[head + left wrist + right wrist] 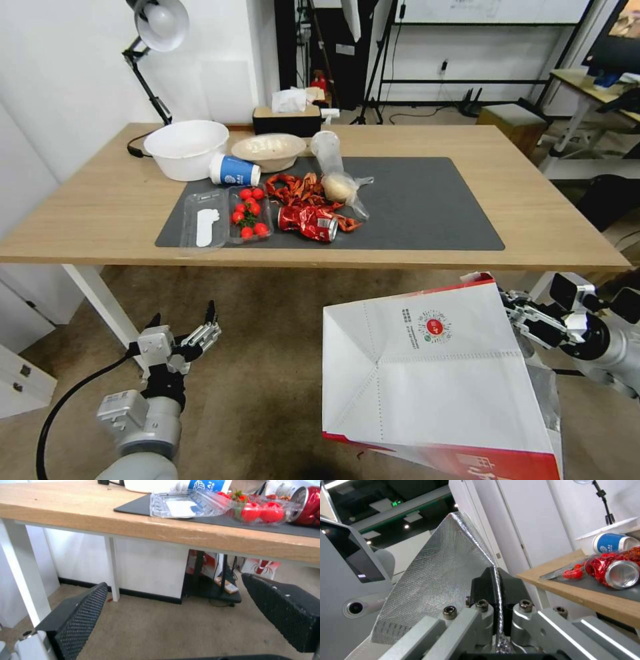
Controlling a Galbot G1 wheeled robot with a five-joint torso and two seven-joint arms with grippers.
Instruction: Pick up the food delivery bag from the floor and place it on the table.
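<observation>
The food delivery bag [433,380] is held tilted in the air at about 5 o'clock in the head view, clear of the floor [267,373] and in front of the surface's near edge. Its white paper side is creased along fold lines, a small round red logo with tiny unreadable print is seen near its upper edge, and a red band runs along its lower edge. The right end effector [510,310] is pressed together on the bag's upper right edge; in the right wrist view the black pads [486,585] are seen pinching a quilted silver foil sheet.

The left end effector [183,323] is held at 7 o'clock above the worn brownish carpeted floor, its textured black fingers [80,620] spread with nothing between them.

Farther off, the light-wood surface [100,213] is carried on white legs and covered in part by a dark grey mat [427,207]. On the mat lie a clear plastic clamshell of cherry tomatoes [249,215], a crushed red can [310,222] and a blue-and-white paper cup [235,171] on its side. At 11 o'clock sits a white bowl [187,148].
</observation>
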